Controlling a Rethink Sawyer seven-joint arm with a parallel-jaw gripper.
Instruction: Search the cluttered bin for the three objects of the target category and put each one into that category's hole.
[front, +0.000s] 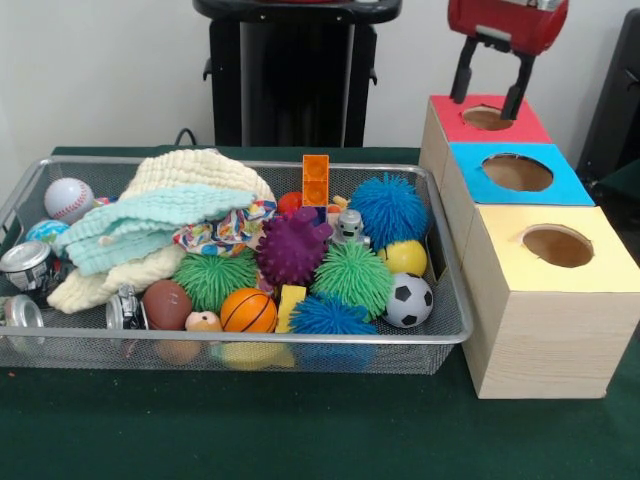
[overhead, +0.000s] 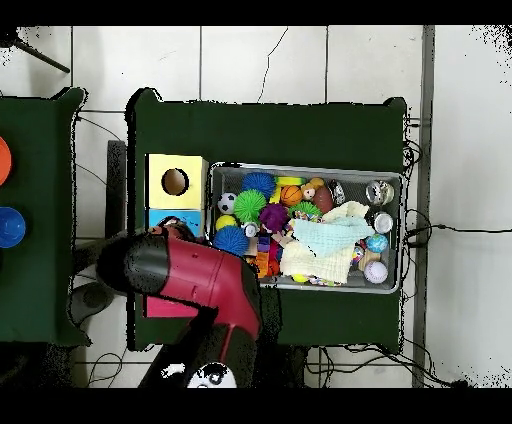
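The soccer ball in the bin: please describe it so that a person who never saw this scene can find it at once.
Look at the wire mesh bin on the green table, at its front corner nearest the wooden box with coloured holes. There lies the soccer ball, just below a yellow ball. It alone is white with black patches; its neighbours are spiky or plain.

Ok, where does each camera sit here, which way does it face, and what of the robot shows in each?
Front view: across the table, facing the robot; mesh bin left, three-hole box right; the robot's black stand and the gripper, open over the red hole.
Overhead view: above, looking straight down; the red arm comes up from the bottom edge, covering the box's red end.
Shared: bin, box, soccer ball.
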